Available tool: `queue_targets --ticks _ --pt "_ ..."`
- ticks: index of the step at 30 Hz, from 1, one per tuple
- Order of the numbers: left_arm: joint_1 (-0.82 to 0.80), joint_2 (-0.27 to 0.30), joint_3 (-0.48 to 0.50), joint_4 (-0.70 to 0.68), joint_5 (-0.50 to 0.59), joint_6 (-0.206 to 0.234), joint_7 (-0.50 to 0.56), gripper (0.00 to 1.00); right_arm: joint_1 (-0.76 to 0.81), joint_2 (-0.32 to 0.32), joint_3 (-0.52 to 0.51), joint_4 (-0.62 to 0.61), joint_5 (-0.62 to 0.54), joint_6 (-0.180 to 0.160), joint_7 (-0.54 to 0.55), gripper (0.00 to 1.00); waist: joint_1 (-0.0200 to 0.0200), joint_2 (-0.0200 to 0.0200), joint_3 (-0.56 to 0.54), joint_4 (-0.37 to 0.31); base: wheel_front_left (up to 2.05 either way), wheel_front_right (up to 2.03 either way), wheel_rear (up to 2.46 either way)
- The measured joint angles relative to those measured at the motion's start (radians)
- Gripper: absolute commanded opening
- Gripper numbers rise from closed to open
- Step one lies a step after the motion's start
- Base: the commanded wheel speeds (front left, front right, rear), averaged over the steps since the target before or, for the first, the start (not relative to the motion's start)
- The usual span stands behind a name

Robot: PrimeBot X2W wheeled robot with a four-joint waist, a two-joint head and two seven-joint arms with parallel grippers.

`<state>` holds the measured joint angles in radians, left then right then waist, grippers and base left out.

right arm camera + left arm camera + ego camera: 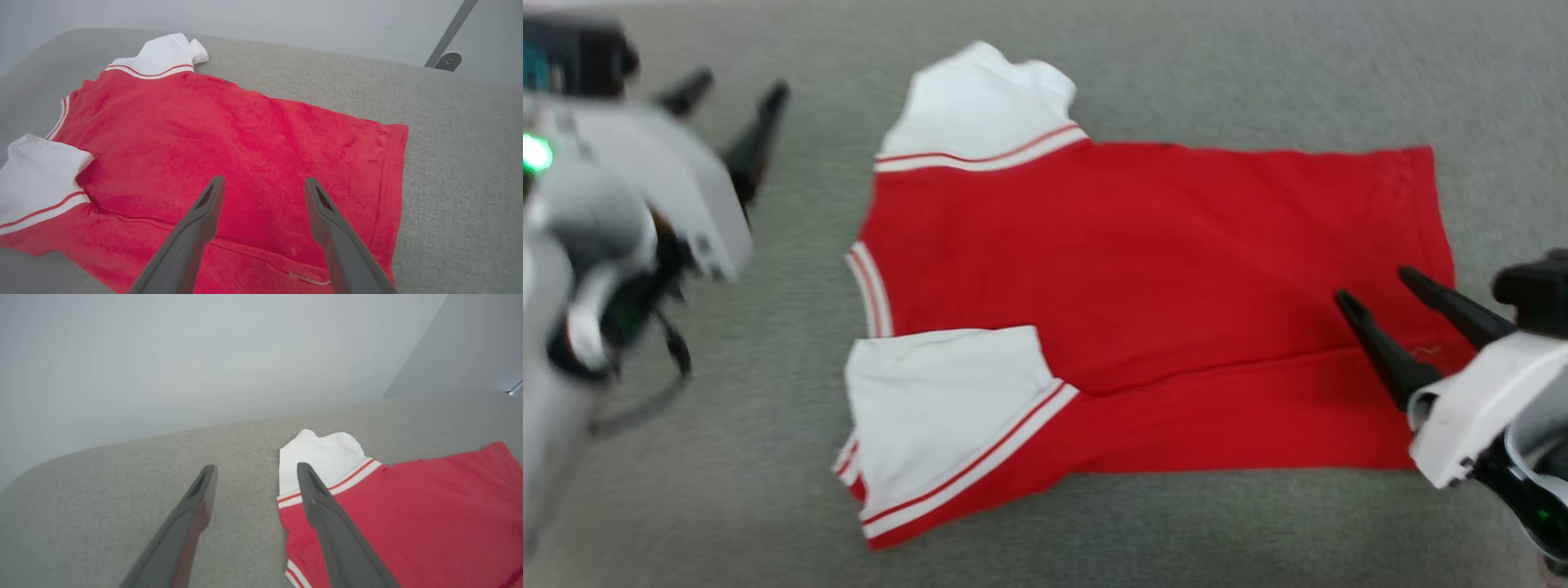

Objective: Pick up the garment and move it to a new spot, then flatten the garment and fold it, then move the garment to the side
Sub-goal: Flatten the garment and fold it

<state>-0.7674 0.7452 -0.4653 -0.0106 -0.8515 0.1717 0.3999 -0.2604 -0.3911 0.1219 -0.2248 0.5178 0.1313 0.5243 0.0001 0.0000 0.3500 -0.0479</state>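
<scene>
The garment [1143,261] is lying spread on the grey cushion [1258,73], hem end beneath the right gripper [1376,286], whose jaws are standing wide and empty. The left gripper [742,83] is likewise gaping empty, with a white sleeve [980,106] near its jaws.

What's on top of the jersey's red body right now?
One white sleeve lies folded onto the garment, with a red side strip folded over too. The cloth beneath both folds is covered.

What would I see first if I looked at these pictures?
A big red shirt with white sleeves lies spread in the middle of the grey surface. Two dark-fingered grippers flank it: the right gripper is open over the hem end at lower right, and the left gripper is open at upper left, beside the collar end.
</scene>
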Motion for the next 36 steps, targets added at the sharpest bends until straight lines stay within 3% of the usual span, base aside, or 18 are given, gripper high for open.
queue_targets --ticks 7,13,23,27,28,29,30,36 --pt "-0.335 -0.063 -0.080 0.367 0.054 -0.147 0.113 1.00 -0.108 0.003 0.088 0.062 0.005 0.000 -0.069 1.00 -0.0001 0.0000 0.083 -0.085 0.00 0.00 0.00" --pt "-0.491 -0.123 -0.139 0.589 0.040 -0.256 0.237 1.00 -0.161 0.018 0.137 0.087 0.011 0.000 -0.130 1.00 0.0000 0.0000 0.144 -0.169 0.00 0.00 0.00" --pt "-0.614 -0.157 -0.194 0.820 0.006 -0.291 0.379 1.00 -0.197 0.016 0.174 0.104 0.027 0.000 -0.171 1.00 -0.0001 0.0000 0.238 -0.280 0.00 0.00 0.00" --pt "-0.644 -0.154 -0.195 0.840 -0.031 -0.296 0.422 1.00 -0.202 0.005 0.172 0.111 0.037 0.000 -0.163 1.00 -0.0001 0.0000 0.254 -0.292 0.00 0.00 0.00" --pt "-0.647 -0.154 -0.203 0.839 -0.030 -0.296 0.423 0.63 -0.210 0.002 0.170 0.111 0.038 0.000 -0.161 1.00 -0.0001 0.0000 0.254 -0.291 0.00 0.00 0.00" --pt "-0.648 -0.154 -0.207 0.838 -0.031 -0.296 0.420 0.17 -0.222 -0.001 0.169 0.112 0.040 0.000 -0.154 1.00 -0.0001 0.0000 0.254 -0.289 0.00 0.00 0.00" --pt "-0.648 -0.154 -0.206 0.839 -0.043 -0.296 0.420 0.00 -0.238 -0.003 0.171 0.114 0.044 0.000 -0.147 1.00 0.0000 0.0000 0.253 -0.288 0.00 0.00 0.00" --pt "-0.647 -0.154 -0.237 0.807 -0.083 -0.299 0.427 0.00 -0.389 -0.050 0.191 0.165 0.097 0.000 -0.043 1.00 -0.0001 0.0000 0.252 -0.275 0.00 0.00 0.00"
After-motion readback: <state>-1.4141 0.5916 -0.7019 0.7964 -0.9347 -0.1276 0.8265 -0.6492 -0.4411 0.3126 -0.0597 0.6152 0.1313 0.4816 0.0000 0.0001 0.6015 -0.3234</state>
